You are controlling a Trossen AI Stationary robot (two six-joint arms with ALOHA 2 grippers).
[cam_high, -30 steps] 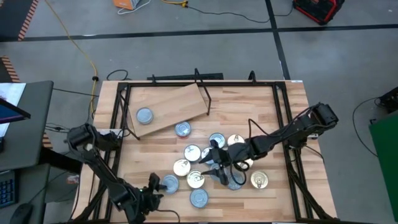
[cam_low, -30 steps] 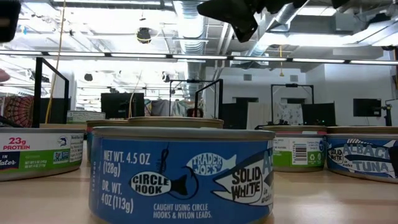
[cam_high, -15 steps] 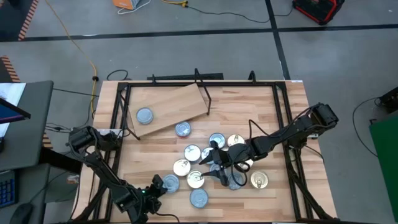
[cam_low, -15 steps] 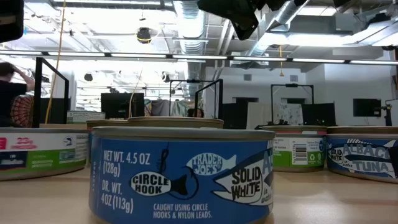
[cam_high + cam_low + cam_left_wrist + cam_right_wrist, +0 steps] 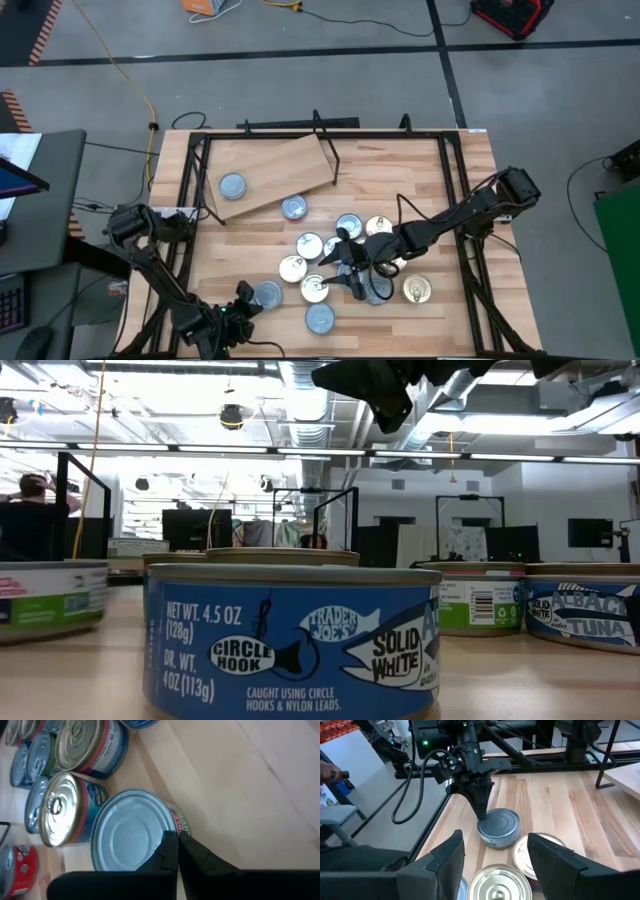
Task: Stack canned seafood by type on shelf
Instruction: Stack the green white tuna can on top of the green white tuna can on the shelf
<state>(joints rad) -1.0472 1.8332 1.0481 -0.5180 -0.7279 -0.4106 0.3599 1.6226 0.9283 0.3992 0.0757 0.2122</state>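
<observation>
Several flat round tins of canned seafood (image 5: 310, 247) with silver or gold lids lie clustered mid-table. One silver-lidded tin (image 5: 267, 293) stands apart at the near left, flat on its base. My left gripper (image 5: 245, 295) is shut at that tin's edge. My right gripper (image 5: 350, 272) hovers open above the cluster, with nothing between its fingers (image 5: 447, 860). The shelf (image 5: 270, 175), a light plywood board at the far left, carries one tin (image 5: 232, 185). Another tin (image 5: 294, 207) stands on the table by the shelf's near edge. My left gripper touches the silver-lidded tin (image 5: 125, 835) with its shut fingertips (image 5: 482, 815) at the lid's rim (image 5: 162, 827), on the side toward the table's left edge. The fingers slant down from the near left. The tin stands flat on the table.
A black metal frame (image 5: 195, 200) runs round the tabletop. A blue-labelled tin (image 5: 290, 635) stands close before the low camera. Bare tabletop shows at the far right (image 5: 420, 180). A person (image 5: 35, 520) is in the room beyond the table.
My left gripper has shut its fingers at the near-left tin's rim and sunk slightly. That tin has slid a little toward the table's left edge, staying flat.
</observation>
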